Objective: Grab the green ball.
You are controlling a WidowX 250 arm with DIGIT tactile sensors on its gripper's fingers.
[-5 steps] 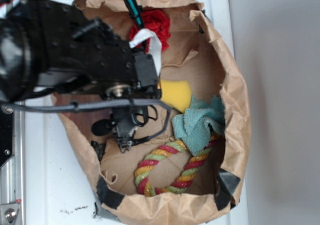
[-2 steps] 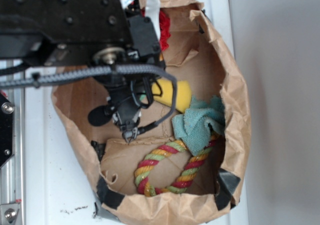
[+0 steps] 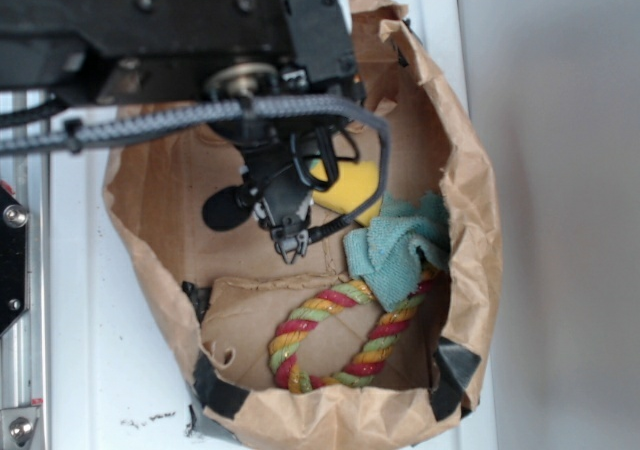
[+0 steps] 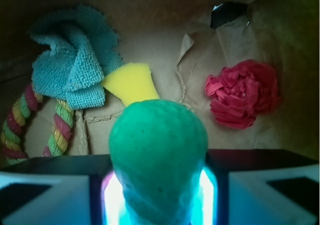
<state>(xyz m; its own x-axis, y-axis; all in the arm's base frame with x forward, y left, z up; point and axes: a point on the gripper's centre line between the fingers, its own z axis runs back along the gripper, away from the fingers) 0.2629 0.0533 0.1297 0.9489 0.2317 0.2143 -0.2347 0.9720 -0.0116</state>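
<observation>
One green ball [image 4: 157,157], clamped in our gripper [image 4: 157,195] above the middle of the paper bag [image 3: 470,200]. We'd guess it's light, squishy and grippy; holding it across the middle looks best.

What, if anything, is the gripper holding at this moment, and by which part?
The gripper holds the green ball, clamped at its two opposite sides between the fingers, as the wrist view shows.

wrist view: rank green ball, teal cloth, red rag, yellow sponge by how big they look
1. green ball, though it is nearest the camera, so inflated
2. teal cloth
3. red rag
4. yellow sponge, partly hidden
</observation>
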